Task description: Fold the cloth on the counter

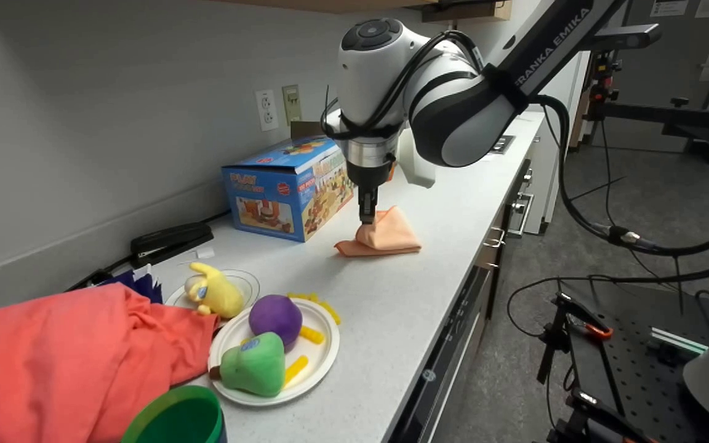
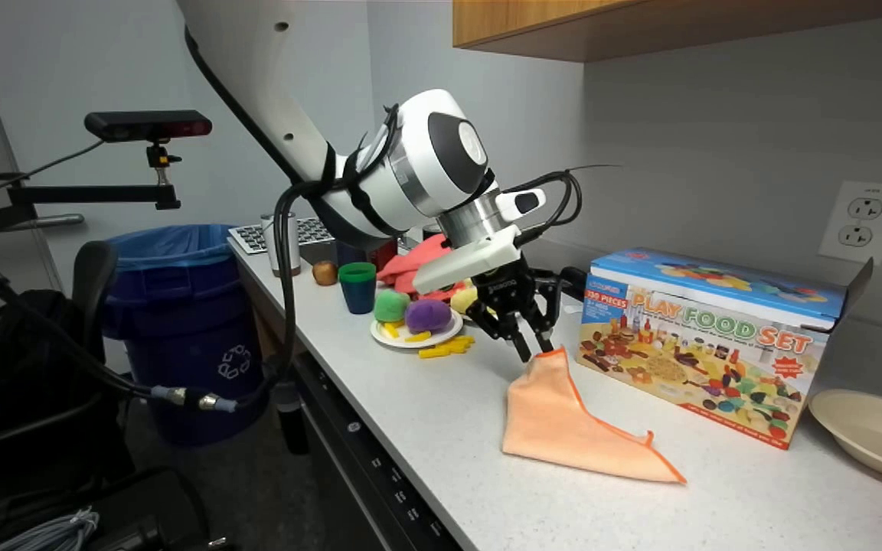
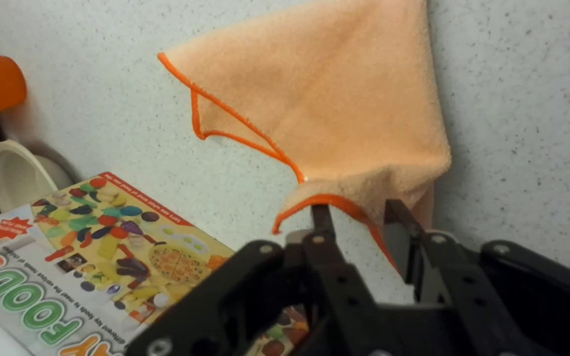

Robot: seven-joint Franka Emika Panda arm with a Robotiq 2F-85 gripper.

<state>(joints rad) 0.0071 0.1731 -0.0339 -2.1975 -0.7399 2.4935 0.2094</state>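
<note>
Angular black gripper (image 3: 359, 210) gapes at fuzzy, folded-over peach cloth (image 3: 342, 99).

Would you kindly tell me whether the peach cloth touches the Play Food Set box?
Apart: the wrist view shows a strip of counter between the cloth and box.

Box (image 2: 701, 356): "PLAY FOOD SET". Arm link (image 1: 552, 50): "FRANKA EMIKA". Blue bin (image 2: 184, 337): recycling sign (image 2: 235, 362).

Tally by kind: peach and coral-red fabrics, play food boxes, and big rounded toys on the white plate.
Fabrics: 2 (peach cloth, coral-red heap)
Boxes: 1 (blue play food set box)
Big rounded toys on the white plate: 2 (purple toy, green toy)
Total: 5
</note>
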